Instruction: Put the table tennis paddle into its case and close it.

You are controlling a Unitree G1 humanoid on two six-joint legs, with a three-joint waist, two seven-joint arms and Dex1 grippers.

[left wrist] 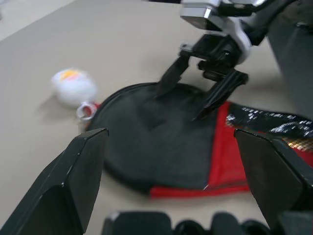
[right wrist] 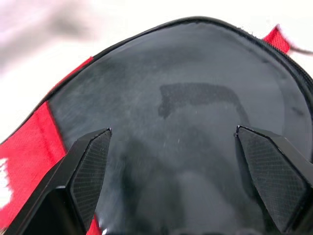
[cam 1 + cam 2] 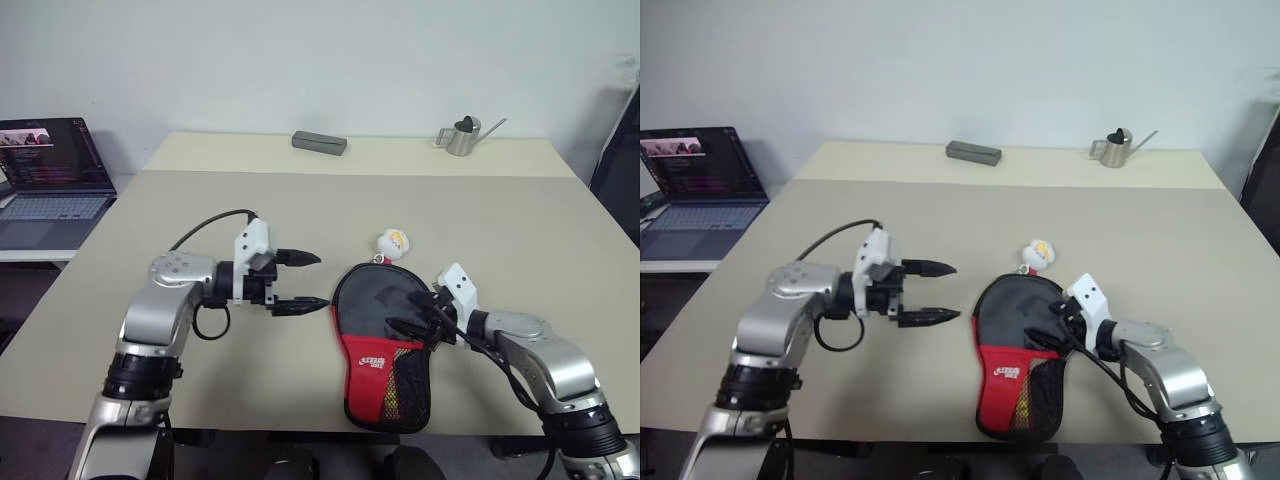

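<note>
Left tool [image 3: 310, 280]: I see its fingers apart, empty, just beside the case.
Right tool [image 3: 418, 318]: fingers spread, over the case's black face.
Case [image 3: 375, 340]: flat on the table [image 3: 300, 210], between both tools.

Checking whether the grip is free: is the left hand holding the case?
No: the left hand hangs open beside the case, apart from it.

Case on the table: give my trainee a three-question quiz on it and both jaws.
1. True or false: the left gripper holds the case.
2. Which gripper is over the case's round black end? A left, B right.
3. Fill in: the white plush charm lies at the case's ___ end, toward the watering can.

Key: 1 false, its jaws stand open beside the case; 2 B, the right gripper; 3 far.
</note>
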